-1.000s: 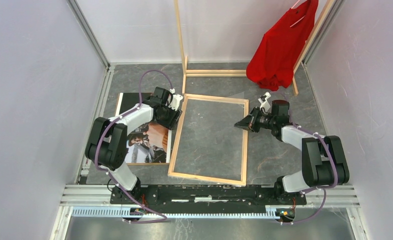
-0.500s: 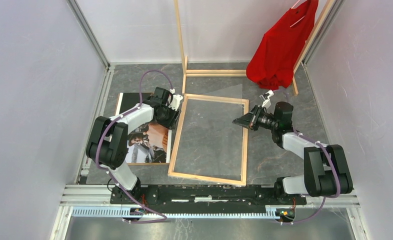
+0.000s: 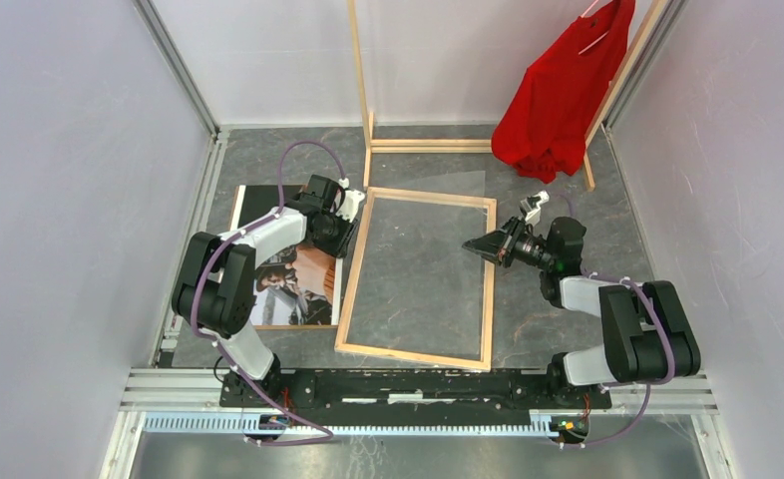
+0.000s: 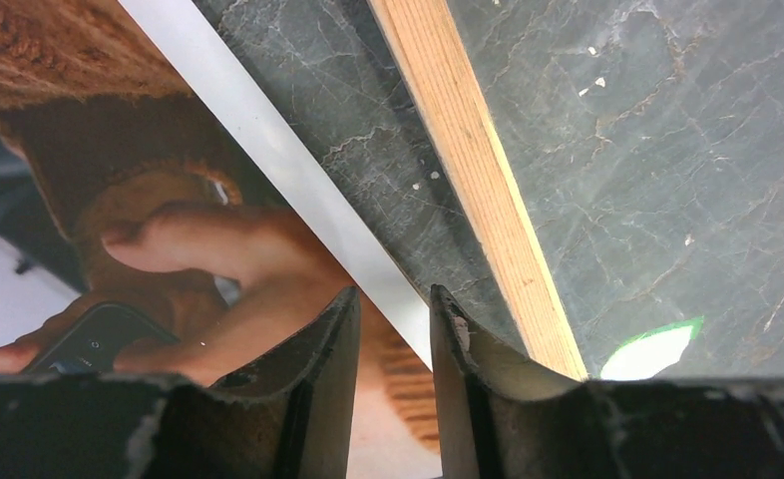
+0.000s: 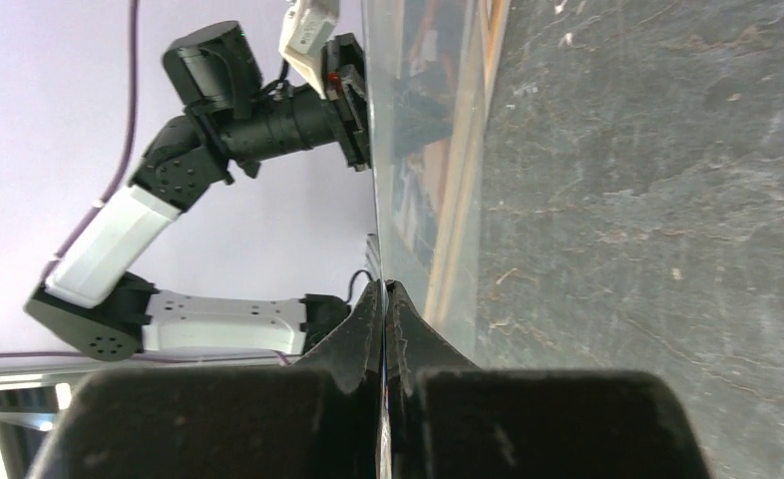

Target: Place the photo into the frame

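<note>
The photo (image 3: 293,284) lies face up on the table's left side; it also shows in the left wrist view (image 4: 198,230). The frame (image 3: 408,354) lies flat beside it, light wood side up, its left rail in the left wrist view (image 4: 478,170). My left gripper (image 3: 340,235) hovers over the photo's right white border, jaws a little apart (image 4: 393,304). My right gripper (image 3: 480,246) is shut on the right edge of a clear pane (image 3: 428,249), holding that edge tilted up above the frame. The pane runs edge-on from the fingers in the right wrist view (image 5: 423,120).
A tall wooden clothes rack (image 3: 360,90) with a red shirt (image 3: 563,90) stands at the back. Grey walls close in left and right. A green-edged white reflection shows on the clear pane inside the frame.
My right gripper has lifted the pane's right edge higher, so its far corner stands above the frame. The left arm has not moved.
</note>
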Robot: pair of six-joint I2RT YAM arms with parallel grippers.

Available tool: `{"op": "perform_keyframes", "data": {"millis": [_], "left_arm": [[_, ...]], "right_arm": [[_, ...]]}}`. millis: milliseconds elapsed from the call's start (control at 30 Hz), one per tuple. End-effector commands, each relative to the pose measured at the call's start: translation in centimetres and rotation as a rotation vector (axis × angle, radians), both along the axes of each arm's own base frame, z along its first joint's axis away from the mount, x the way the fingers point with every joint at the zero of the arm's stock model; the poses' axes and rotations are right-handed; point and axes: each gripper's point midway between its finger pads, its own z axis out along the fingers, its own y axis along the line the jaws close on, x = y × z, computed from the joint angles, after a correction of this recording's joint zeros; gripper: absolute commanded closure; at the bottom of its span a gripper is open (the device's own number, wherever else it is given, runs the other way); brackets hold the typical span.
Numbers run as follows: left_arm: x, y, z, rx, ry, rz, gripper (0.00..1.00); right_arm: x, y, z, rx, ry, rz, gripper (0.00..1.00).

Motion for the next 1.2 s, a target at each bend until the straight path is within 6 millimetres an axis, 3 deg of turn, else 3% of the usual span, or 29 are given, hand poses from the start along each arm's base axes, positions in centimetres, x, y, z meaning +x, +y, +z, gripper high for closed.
{"op": "perform_keyframes", "data": {"millis": [0, 233, 467, 633, 833, 1000, 1167], "left_arm": [[0.3, -0.2, 0.4, -0.011, -0.016, 0.008, 0.62], [1.1, -0.2, 3.3, -0.069, -0.041, 0.024, 0.63], [3.9, 3.2, 7.3, -0.125, -0.114, 0.113, 0.64], [4.0, 5.7, 6.9, -0.126, -0.102, 0.162, 0.64], [3.8, 6.7, 6.6, -0.117, -0.098, 0.181, 0.64], [3.5, 6.8, 6.2, -0.112, -0.094, 0.183, 0.64], [3.6, 6.8, 6.4, -0.115, -0.099, 0.186, 0.64]], "right_arm": [[0.0, 1.1, 3.9, 0.102, -0.088, 0.028, 1.00], [-0.4, 2.9, 7.3, 0.166, -0.110, 0.045, 1.00], [-0.4, 3.0, 11.8, 0.218, -0.171, 0.041, 1.00], [-0.5, 3.1, 12.6, 0.206, -0.190, 0.048, 1.00], [-0.6, 3.1, 10.2, 0.207, -0.134, 0.044, 1.00], [-0.3, 3.4, 11.5, 0.265, -0.140, 0.049, 1.00], [0.3, 5.2, 13.3, 0.248, -0.170, 0.084, 1.00]]}}
